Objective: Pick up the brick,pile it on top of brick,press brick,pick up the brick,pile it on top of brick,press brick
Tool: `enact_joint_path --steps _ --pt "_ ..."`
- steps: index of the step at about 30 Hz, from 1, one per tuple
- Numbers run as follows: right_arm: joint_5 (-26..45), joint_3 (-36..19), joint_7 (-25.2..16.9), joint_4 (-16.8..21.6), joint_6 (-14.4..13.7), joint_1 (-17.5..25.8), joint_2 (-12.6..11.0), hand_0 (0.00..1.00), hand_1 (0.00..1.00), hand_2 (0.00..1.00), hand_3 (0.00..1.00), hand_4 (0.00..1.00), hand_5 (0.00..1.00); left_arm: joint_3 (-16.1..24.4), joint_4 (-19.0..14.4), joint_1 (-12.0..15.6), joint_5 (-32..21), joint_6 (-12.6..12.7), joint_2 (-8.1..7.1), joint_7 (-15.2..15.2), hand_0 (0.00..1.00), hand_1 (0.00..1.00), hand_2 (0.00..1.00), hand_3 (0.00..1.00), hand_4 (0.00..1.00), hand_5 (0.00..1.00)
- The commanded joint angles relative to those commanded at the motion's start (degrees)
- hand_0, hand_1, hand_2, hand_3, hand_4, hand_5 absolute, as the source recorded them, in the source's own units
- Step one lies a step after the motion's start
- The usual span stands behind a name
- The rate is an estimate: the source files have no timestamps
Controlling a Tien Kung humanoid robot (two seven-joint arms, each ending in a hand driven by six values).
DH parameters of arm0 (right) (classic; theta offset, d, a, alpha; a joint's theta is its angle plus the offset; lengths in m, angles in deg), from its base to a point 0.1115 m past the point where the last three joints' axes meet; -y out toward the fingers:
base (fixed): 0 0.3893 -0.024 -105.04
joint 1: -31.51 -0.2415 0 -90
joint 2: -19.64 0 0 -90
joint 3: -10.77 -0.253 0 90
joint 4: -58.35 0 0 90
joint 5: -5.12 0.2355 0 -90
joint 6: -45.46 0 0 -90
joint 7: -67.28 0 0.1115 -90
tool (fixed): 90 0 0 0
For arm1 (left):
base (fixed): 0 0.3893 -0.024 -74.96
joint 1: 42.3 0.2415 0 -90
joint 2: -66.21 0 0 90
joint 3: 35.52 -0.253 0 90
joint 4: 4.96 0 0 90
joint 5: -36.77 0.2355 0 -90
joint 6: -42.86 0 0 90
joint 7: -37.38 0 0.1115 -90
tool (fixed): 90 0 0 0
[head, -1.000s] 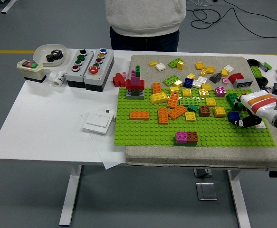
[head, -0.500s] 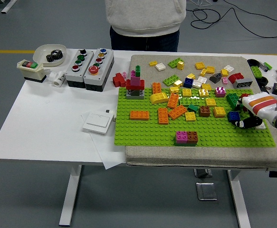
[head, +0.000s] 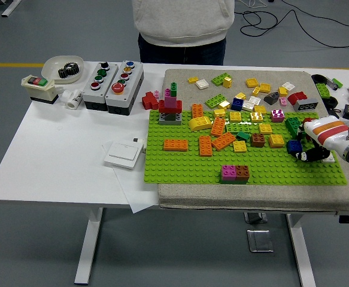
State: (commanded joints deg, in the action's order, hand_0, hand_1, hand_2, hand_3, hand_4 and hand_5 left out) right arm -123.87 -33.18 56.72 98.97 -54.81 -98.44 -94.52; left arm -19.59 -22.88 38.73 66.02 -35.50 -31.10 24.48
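Head view, near to far. Nearest the table edge, a magenta and brown pair of bricks sits pressed onto the green studded baseplate, well apart from the other pieces. At the plate's right side, the robot's right hand, white-shelled with an orange band and black fingers, hangs low with its fingers curled down around a dark blue square brick. Whether the fingers actually pinch the brick or only touch it cannot be told; the brick appears to rest on the plate. The left hand is not in view. Beyond, orange bricks, yellow bricks and a brown brick lie scattered across the plate's middle. At its far left corner stands a small red, pink and green brick tower. Behind the plate, loose bricks lie on the grey mat, and a person in a grey top stands at the far edge.

Risk assessment: the grasp looks shallow and partly hidden, so the brick could slip on lifting. Neighbouring green bricks stand just beside the fingers and could be knocked. Stud grip may resist the pull and shift the plate.
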Motion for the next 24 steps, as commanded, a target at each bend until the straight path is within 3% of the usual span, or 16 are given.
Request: enact_joint_path --steps 24 --pt "1.5 -0.1 -2.2 -0.6 -1.6 0.5 -0.1 0.25 0.128 0.184 0.53 0.811 0.573 -0.1 -0.1 0.0 -0.1 -0.1 -0.01 0.0 0.712 0.722 0.761 0.614 0.726 0.684"
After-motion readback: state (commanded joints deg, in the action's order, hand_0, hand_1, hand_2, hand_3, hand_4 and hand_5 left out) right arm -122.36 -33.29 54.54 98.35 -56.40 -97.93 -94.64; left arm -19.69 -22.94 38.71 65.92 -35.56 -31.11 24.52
